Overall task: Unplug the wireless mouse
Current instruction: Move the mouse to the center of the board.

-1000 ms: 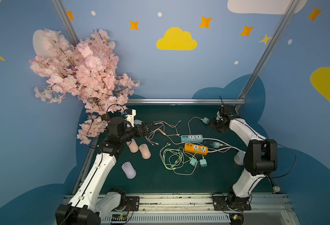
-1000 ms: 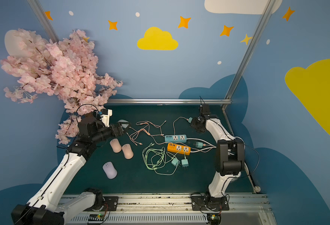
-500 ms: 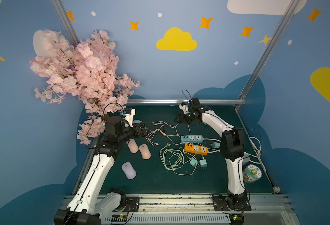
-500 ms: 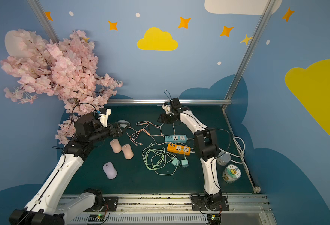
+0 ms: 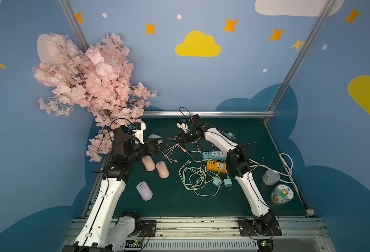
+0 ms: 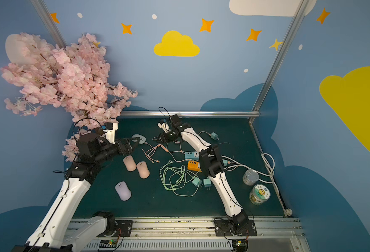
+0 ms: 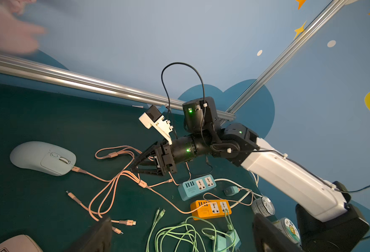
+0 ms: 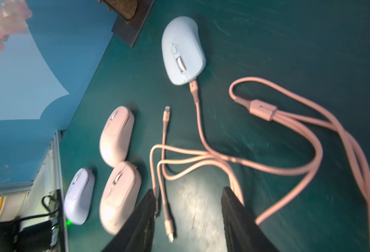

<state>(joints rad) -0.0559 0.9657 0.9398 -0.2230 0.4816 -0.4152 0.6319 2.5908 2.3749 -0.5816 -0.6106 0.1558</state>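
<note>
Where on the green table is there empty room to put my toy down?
The front strip of the mat, between the purple mouse, the green cables and the front rail, is bare. So is the back right corner, past the teal plug. The middle is crowded with pink cables and power strips.

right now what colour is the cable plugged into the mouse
Pink. The cable shows best in the right wrist view.

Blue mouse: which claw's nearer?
Right, probably: right claw sits low just off the plug end of the blue mouse; left claw overlaps it in both top views but hangs well above.
</note>
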